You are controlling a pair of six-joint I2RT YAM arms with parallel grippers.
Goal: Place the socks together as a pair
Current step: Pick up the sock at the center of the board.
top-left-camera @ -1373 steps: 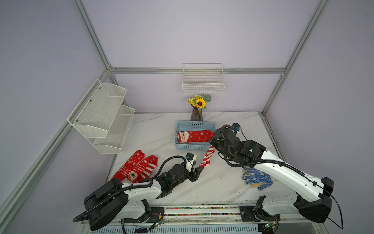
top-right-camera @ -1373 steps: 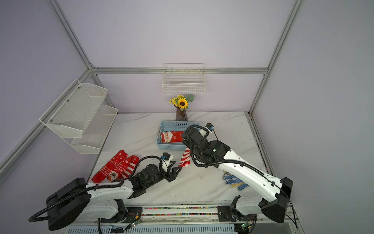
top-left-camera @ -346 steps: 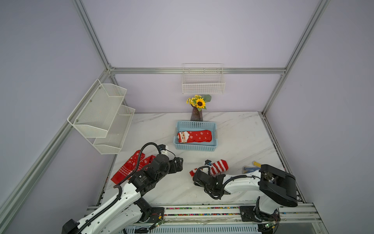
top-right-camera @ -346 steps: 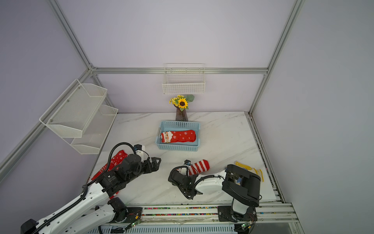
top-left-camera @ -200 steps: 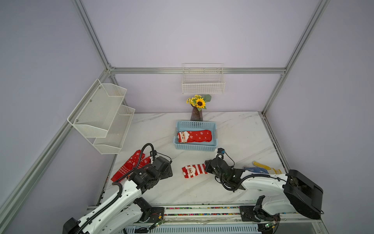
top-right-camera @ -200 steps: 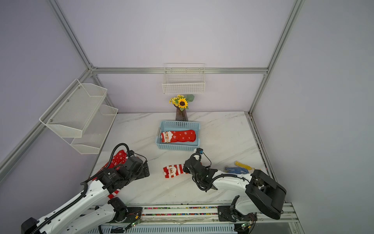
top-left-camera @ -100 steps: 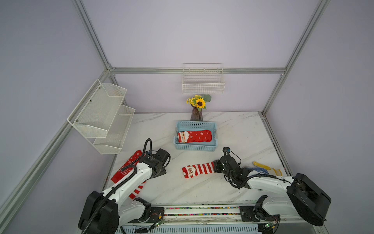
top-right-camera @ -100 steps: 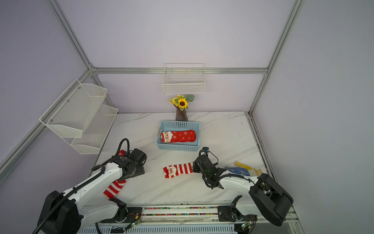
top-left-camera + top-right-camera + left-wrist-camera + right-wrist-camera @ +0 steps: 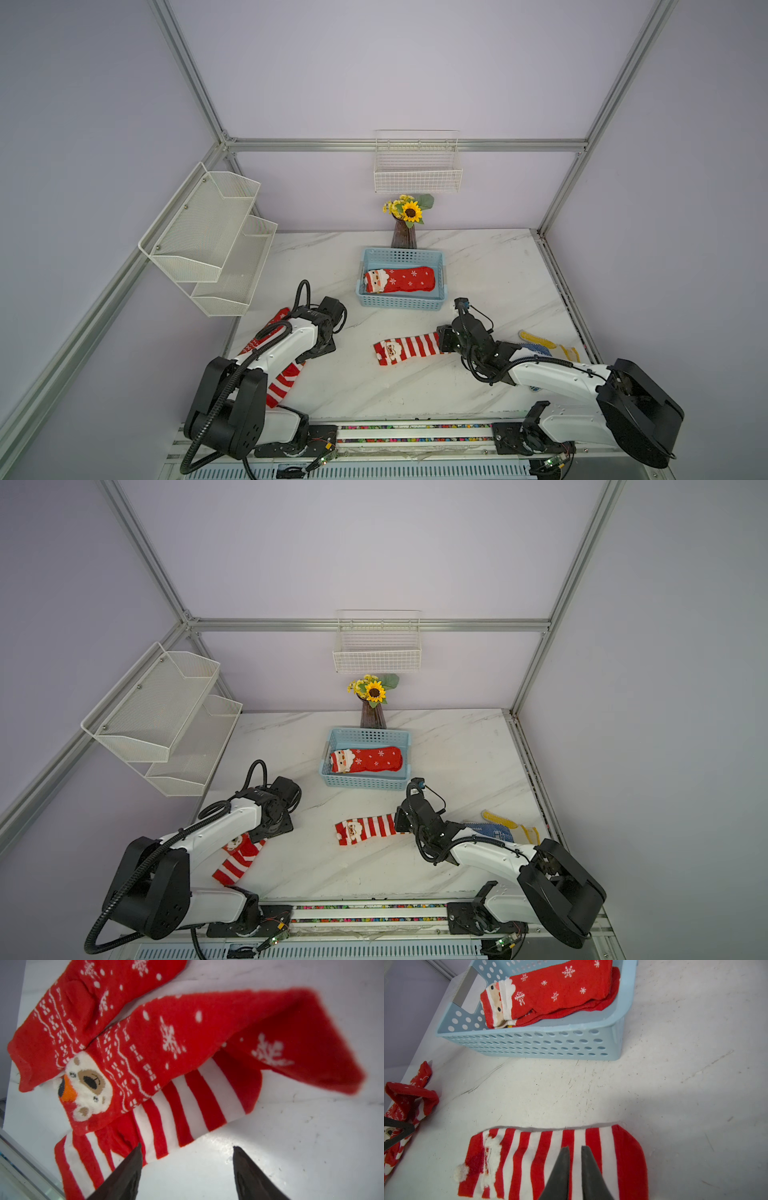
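A red-and-white striped Santa sock (image 9: 405, 348) (image 9: 529, 1157) lies flat mid-table. My right gripper (image 9: 574, 1148) stands over its toe end, its tips a little above the fabric with only a thin slit between them. At the left edge lies a pile of socks: a red bear sock (image 9: 166, 1043) over a striped sock (image 9: 187, 1105) (image 9: 239, 862), and another red snowflake sock (image 9: 83, 1001) beside them. My left gripper (image 9: 187, 1147) hangs open just off the striped sock's edge, with bare table between its fingers. Folded Santa socks (image 9: 401, 279) rest in the blue basket (image 9: 399, 305).
Blue and yellow dotted gloves (image 9: 536, 338) lie at the right, behind my right arm. A sunflower vase (image 9: 405, 232) stands behind the basket. A white mesh shelf (image 9: 208, 241) hangs on the left wall and a wire basket (image 9: 417, 166) on the back wall.
My right gripper laid the striped Santa sock down flat on the table and has stopped. My left arm swung back over the pile at the left edge, its jaws narrowing.
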